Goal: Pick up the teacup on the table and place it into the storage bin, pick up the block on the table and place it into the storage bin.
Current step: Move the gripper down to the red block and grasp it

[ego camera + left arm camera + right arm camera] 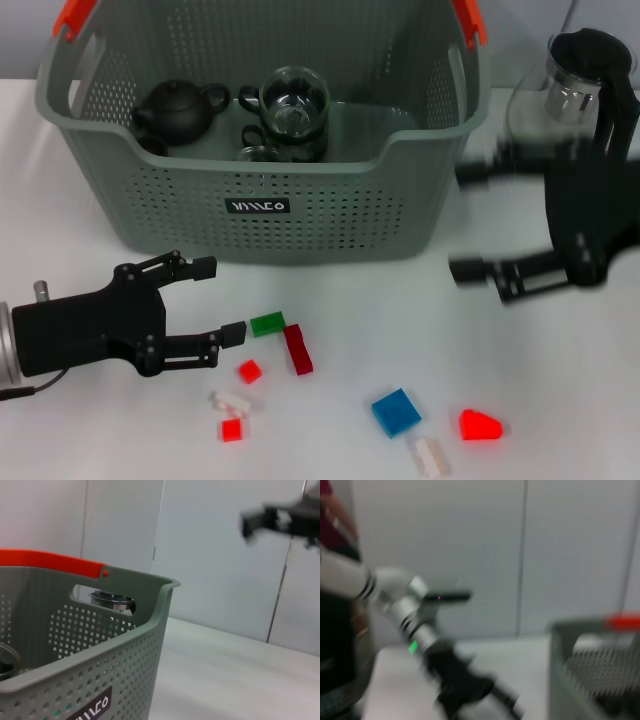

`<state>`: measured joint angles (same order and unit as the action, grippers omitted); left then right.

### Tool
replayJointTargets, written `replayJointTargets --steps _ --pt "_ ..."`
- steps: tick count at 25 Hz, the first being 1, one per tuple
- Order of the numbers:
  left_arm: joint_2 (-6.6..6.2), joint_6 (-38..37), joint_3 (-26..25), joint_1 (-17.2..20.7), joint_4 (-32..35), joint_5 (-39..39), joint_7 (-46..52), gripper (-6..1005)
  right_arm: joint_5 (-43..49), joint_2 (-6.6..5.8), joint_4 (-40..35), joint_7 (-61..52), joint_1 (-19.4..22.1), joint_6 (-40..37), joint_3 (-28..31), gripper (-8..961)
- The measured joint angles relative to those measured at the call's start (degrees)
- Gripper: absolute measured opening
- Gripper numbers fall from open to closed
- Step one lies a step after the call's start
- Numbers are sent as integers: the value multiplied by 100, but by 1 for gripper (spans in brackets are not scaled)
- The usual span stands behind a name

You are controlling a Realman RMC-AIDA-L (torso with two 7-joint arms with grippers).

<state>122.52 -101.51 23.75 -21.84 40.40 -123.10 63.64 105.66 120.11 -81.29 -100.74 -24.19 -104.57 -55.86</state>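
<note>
Head view shows you the storage bin (300, 215) at the back of the bench (560, 380), already holding a dark teapot (178, 108) and glass cups (294, 102), with the blocks lying in front of it: a green block (267, 324) and a dark red block (297, 349) nearest, both likely light, rigid and easy to pinch across their short flat sides. Your left end effector (210, 300) sits released just beside the green block, in front of the bin. Your right end effector (470, 225) hangs released off the bin's right end, empty.
</note>
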Motion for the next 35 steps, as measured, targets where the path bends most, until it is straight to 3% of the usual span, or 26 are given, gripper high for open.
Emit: replayJointTargets --steps 8,12,18,29,35 --pt "-6 0 -39 -12 -5 1 1 905 1656 10 109 -785 -67 -154 -336 933" --pt "-9 0 -40 -7 -14 15 1 904 1859 19 278 -828 -103 13 -755 932" --pt "-2 -5 -37 10 -25 6 -1 905 2489 22 517 -1057 -408 256 -1337 851" --pt "59 -31 270 33 -76 -13 -108 905 3451 21 794 -1533 -1135 428 -2225 853" --pt "101 9 405 66 -274 -93 -412 904 3687 21 902 -1766 -1292 748 -2953 856"
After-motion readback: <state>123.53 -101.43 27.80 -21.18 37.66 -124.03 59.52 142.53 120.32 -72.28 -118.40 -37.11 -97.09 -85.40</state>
